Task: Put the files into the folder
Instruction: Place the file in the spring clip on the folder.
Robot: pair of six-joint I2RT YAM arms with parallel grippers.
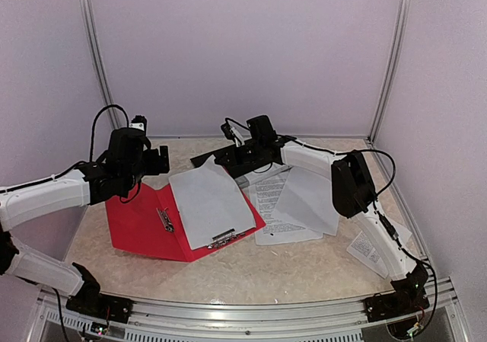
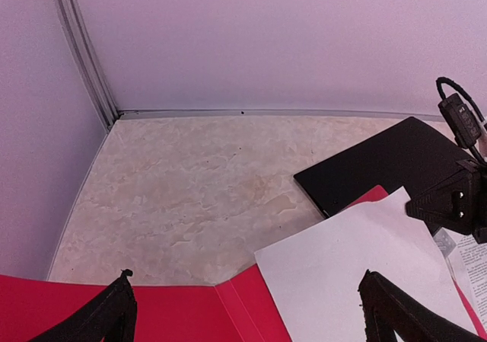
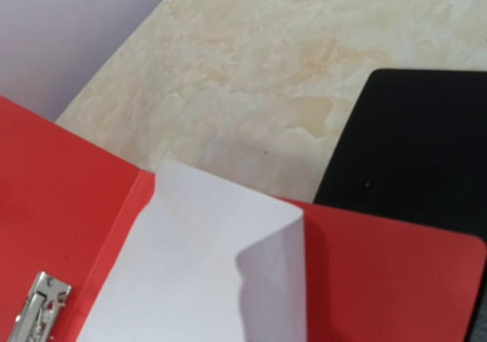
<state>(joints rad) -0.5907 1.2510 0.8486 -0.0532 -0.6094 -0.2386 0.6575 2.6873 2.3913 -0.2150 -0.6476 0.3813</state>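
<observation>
- the red folder [image 1: 137,224] lay open on the table [image 1: 304,270], with 1 blank sheet [image 1: 209,205] resting on its right half, the sheet's near edge by the metal clip [image 1: 224,238].
- the other files lay off the folder to its right: printed sheets [image 1: 270,205] just beside the folder's edge, a second blank sheet [image 1: 308,197] overlapping them, and a small printed sheet [image 1: 367,248] well apart, near the right arm's base.
- the left gripper [image 1: 160,161] hovered over the folder's far left part with its jaws wide, and its fingers [image 2: 114,319] held nothing.
- the right gripper [image 1: 234,153] sat at the far corner of the sheet on the folder, next to a black board [image 2: 380,163]. its jaws were closed, but its own fingers did not show in the wrist view, so i could not tell whether they pinched the paper.
- the curled corner [image 3: 270,273] of that sheet stood up off the red cover.
- the step in hand looked like settling this 1st sheet squarely inside the cover.
- to do it well, the corner should be laid down flat and let go low, so the thin paper does not spring back or slide toward the black board.
- the free left gripper could press the sheet's other edge to keep it from skating.
- the next sheet should be taken by 1 edge only, since the overlapped ones may drag each other.
</observation>
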